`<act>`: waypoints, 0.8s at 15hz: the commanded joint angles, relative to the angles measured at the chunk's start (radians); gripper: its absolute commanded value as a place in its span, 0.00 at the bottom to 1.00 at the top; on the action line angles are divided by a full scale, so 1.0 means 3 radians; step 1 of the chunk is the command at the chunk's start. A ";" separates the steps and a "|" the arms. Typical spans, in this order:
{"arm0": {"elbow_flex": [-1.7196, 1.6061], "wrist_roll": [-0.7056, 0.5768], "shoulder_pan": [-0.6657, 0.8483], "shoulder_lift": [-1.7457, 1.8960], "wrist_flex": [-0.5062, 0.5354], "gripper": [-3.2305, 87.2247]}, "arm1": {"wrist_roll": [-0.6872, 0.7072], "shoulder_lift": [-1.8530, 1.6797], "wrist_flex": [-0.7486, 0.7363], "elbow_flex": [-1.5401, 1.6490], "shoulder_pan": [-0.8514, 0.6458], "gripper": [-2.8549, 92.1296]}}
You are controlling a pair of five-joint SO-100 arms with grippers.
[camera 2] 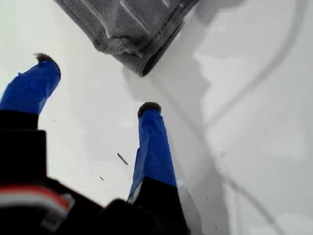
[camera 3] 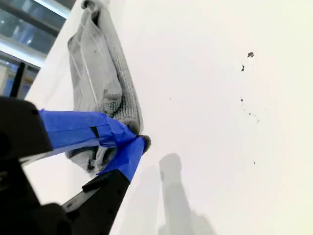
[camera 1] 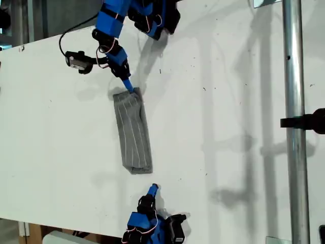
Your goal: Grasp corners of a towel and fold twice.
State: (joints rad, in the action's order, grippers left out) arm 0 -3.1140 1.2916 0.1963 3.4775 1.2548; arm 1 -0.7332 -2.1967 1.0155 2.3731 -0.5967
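My first gripper [camera 2: 95,83] has two slim fingers [camera 2: 154,147] wrapped in bright blue tape, each ending in a dark, rounded, slightly fuzzy tip, and both grow from a black plastic body bearing a red and white band. My second gripper [camera 3: 139,142] shows the same creased blue tape on its fingers [camera 3: 78,128] over black plastic mounts. In the exterior view both arms are built of blue printed segments joined by black motor blocks, with thin red, white and black wires looping between joints.

Bare table [camera 1: 228,127] lies open around the towel [camera 1: 133,133]; a metal pole [camera 1: 295,122] stands well apart.
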 commanded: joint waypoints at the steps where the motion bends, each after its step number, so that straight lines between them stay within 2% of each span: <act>1: -0.0020 0.0005 0.0036 0.0015 -0.0026 0.02 | 0.0066 0.0787 -0.0624 -0.0312 -0.0118 0.41; 3: -0.0020 0.0005 0.0046 0.0015 -0.0026 0.02 | -0.0102 0.1447 -0.0992 -0.0568 -0.0118 0.42; 6: -0.0020 0.0005 0.0066 0.0015 -0.0015 0.02 | -0.0450 0.2102 -0.0905 -0.1161 -0.0112 0.43; 9: -0.0026 0.0010 0.0092 0.0015 -0.0010 0.02 | -0.0614 0.2552 -0.1053 -0.1657 0.0205 0.42; 10: -0.0026 0.0010 0.0087 0.0015 -0.0005 0.02 | -0.0588 0.2618 -0.1156 -0.1723 0.0307 0.37; 12: -0.0026 0.0010 0.0087 0.0015 0.0000 0.02 | -0.0542 0.2567 -0.1171 -0.1723 0.0440 0.14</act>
State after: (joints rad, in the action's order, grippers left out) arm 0 -3.1140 1.2916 0.2132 3.4775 1.2548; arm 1 -0.9050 -1.4021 0.6780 1.9144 -0.4909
